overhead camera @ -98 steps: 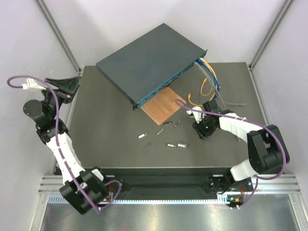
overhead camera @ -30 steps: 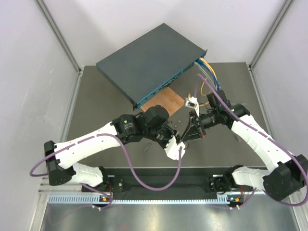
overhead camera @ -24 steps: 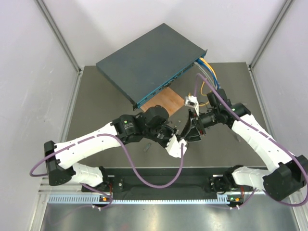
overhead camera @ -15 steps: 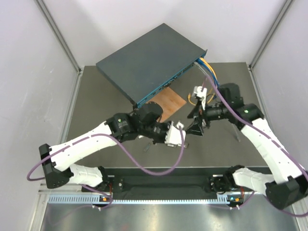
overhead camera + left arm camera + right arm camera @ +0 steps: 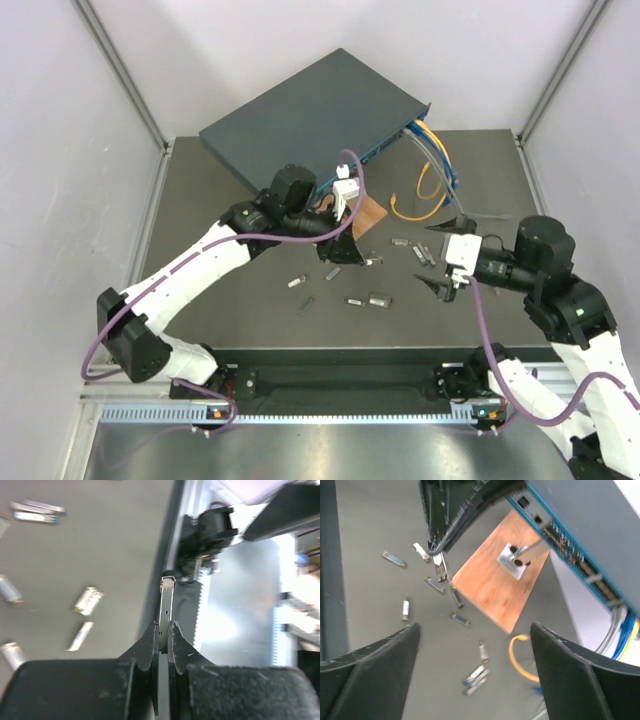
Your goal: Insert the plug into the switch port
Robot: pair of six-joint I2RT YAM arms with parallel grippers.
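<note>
The switch (image 5: 310,125) is a flat dark blue-grey box at the back of the table, its teal socket face (image 5: 570,550) turned toward the arms. My left gripper (image 5: 338,258) hovers over the table just in front of that face, beside a brown wooden square (image 5: 365,215). It is shut on a thin silver plug (image 5: 166,600), which sticks out edge-on past the fingertips. My left gripper (image 5: 164,627) shows both pads pressed on the plug. My right gripper (image 5: 475,626) is open and holds nothing. It hangs at mid-right (image 5: 432,258), apart from the left one.
Several loose silver plugs (image 5: 378,298) lie scattered on the dark mat in front of the wooden square. A yellow cable (image 5: 415,205) curls on the mat, and blue and yellow cables (image 5: 435,150) leave the switch's right end. A small metal post (image 5: 517,557) stands on the wood.
The two grippers met at mid-table; my right gripper opened and rose. My left gripper, shut on the plug, swung back toward the switch face.
</note>
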